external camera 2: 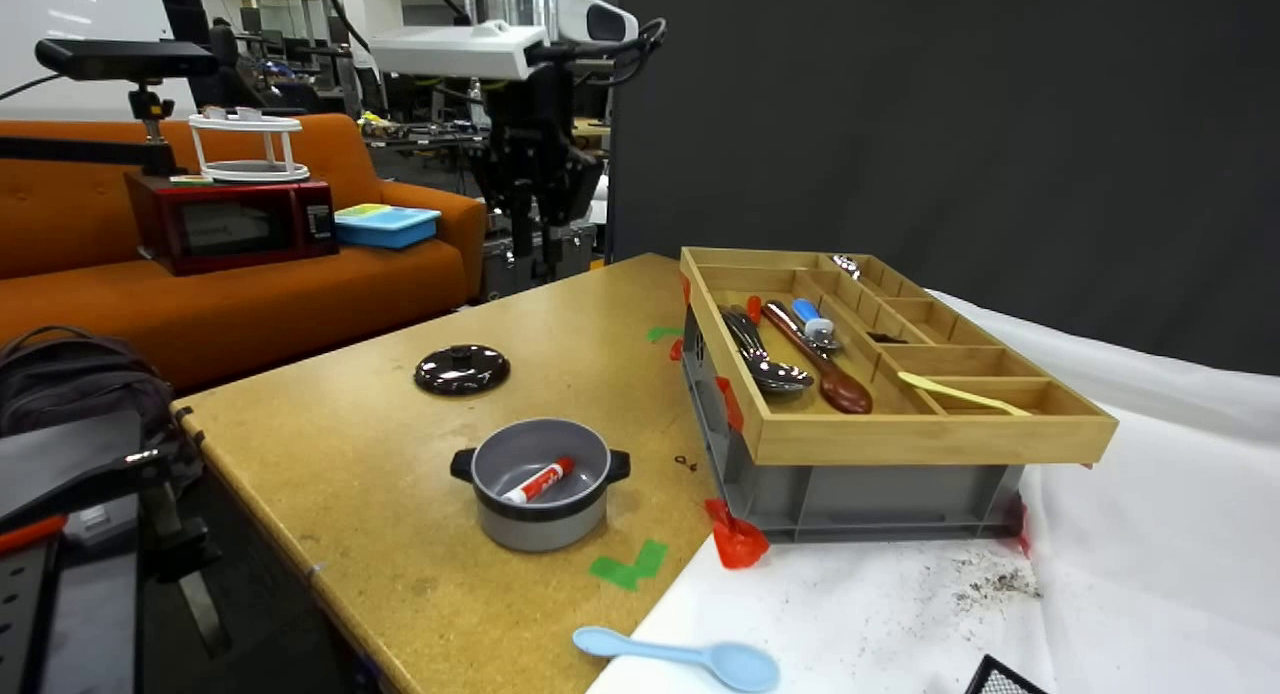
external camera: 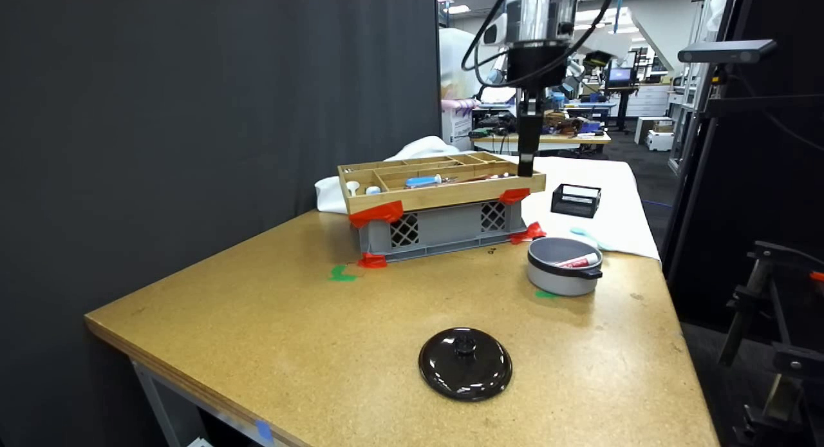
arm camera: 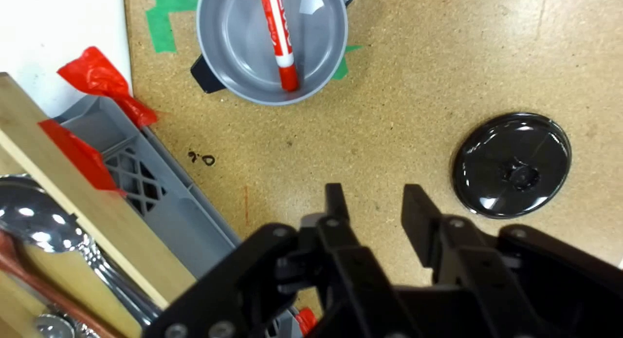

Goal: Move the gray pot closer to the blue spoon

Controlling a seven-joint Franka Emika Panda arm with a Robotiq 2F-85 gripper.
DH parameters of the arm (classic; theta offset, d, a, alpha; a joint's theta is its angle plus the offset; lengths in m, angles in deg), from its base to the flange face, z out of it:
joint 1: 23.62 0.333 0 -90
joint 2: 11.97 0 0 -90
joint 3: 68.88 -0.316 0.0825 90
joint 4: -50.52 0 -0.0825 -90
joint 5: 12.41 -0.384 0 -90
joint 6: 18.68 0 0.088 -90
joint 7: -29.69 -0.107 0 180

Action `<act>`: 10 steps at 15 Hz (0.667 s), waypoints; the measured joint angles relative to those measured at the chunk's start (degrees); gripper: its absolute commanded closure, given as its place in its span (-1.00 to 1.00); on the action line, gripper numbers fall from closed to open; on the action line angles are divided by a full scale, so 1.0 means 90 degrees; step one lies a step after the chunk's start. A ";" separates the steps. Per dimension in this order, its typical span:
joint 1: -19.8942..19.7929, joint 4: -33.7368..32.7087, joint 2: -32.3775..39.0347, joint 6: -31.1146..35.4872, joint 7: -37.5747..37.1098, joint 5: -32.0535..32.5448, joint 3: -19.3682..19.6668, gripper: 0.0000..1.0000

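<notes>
OK, black two-finger gripper [arm camera: 375,192] is hanging spread and empty while the round gray black-handled pot [external camera 2: 540,529] is sitting on the tan particle-board table [external camera 2: 380,464] near the light-blue spoon [external camera 2: 688,656], so moving it is probably needing a squared-up rim [external camera 2: 541,512] pinch, clear of the red-and-white marker [arm camera: 281,38].

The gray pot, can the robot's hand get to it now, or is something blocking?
Probably yes. The hand hangs open, nothing covers the gray pot, and the black lid lies apart on the table. The wooden tray sits to one side, so the hand can likely move across and down.
</notes>
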 measured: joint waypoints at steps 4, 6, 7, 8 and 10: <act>0.0009 -0.0382 -0.0191 -0.0656 0.0395 -0.0001 -0.0001 -0.90; 0.0018 -0.0558 -0.0187 -0.0864 0.0540 -0.0001 -0.0006 -1.00; 0.0021 -0.0638 -0.0187 -0.0954 0.0593 -0.0001 -0.0011 -1.00; 0.0022 -0.0705 -0.0184 -0.1017 0.0637 -0.0001 -0.0016 -1.00; 0.0022 -0.0806 -0.0180 -0.1106 0.0716 -0.0003 -0.0028 -1.00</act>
